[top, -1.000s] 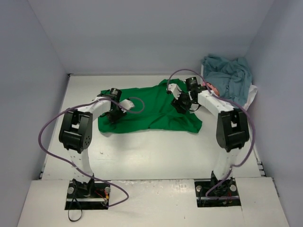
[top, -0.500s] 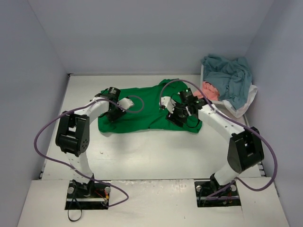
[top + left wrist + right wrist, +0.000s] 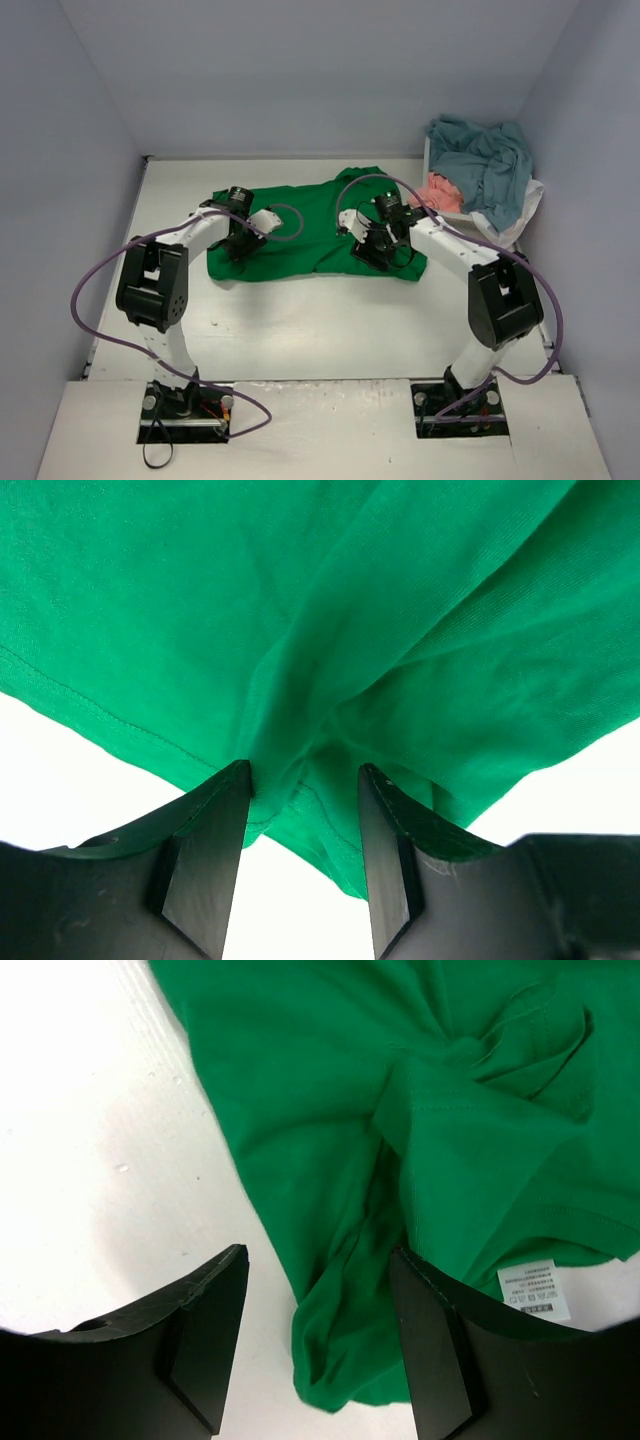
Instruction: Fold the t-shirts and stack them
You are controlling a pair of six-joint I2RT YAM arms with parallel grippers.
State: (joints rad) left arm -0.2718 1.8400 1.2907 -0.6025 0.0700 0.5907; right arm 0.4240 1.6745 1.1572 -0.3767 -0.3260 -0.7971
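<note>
A bright green t-shirt lies spread and rumpled on the white table. My left gripper is at its near left corner. In the left wrist view the gripper stands open astride a raised fold of the green t-shirt, the hem hanging between the fingertips. My right gripper is low over the near right part. In the right wrist view it is open, with a bunched corner of the green t-shirt between the jaws and one finger over bare table.
A white mesh basket sits in the far right corner, holding a crumpled teal t-shirt and a salmon pink one. A white care label shows at the green shirt's edge. Grey walls enclose the table on three sides.
The right arm has swung from the shirt's far right side toward me, to its near right part. The left arm has hardly moved.
</note>
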